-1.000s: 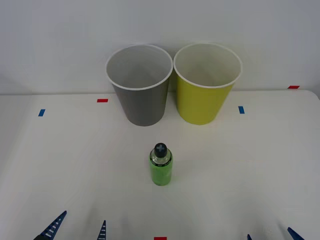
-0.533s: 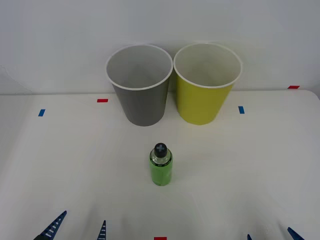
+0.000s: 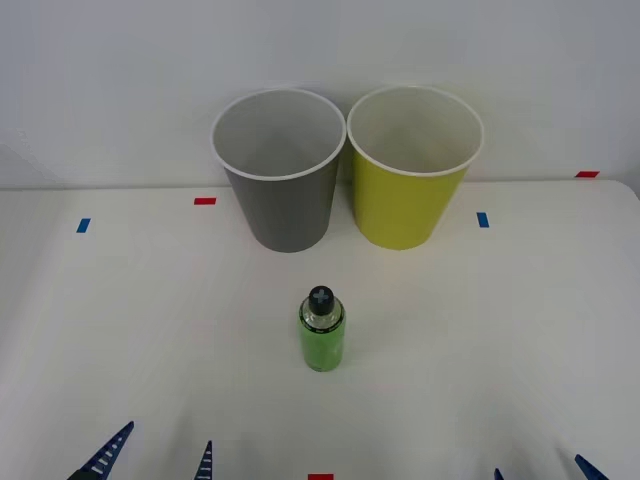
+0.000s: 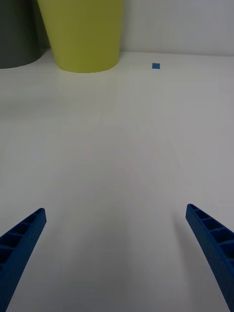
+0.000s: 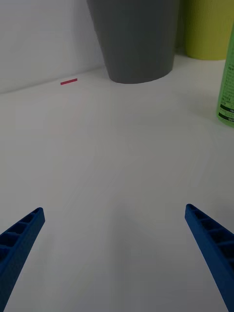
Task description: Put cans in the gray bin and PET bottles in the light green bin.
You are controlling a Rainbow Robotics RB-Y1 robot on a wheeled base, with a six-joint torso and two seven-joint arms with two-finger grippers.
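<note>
A small bright green PET bottle [image 3: 322,335] with a dark cap stands upright at the table's middle; its side shows in the left wrist view [image 5: 226,92]. Behind it stand the gray bin [image 3: 280,170] [image 5: 134,39] and, to its right, the light green bin [image 3: 412,168] [image 4: 83,34], both upright with pale insides. No can is in view. My left gripper [image 3: 155,458] [image 5: 114,258] is open at the front left edge, well short of the bottle. My right gripper [image 3: 540,470] [image 4: 114,258] is open at the front right edge, with bare table between its fingers.
Small red tape marks [image 3: 205,201] and blue tape marks [image 3: 483,219] dot the white table [image 3: 120,330]. A white wall rises right behind the bins. The table's right edge curves away near a red mark [image 3: 587,174].
</note>
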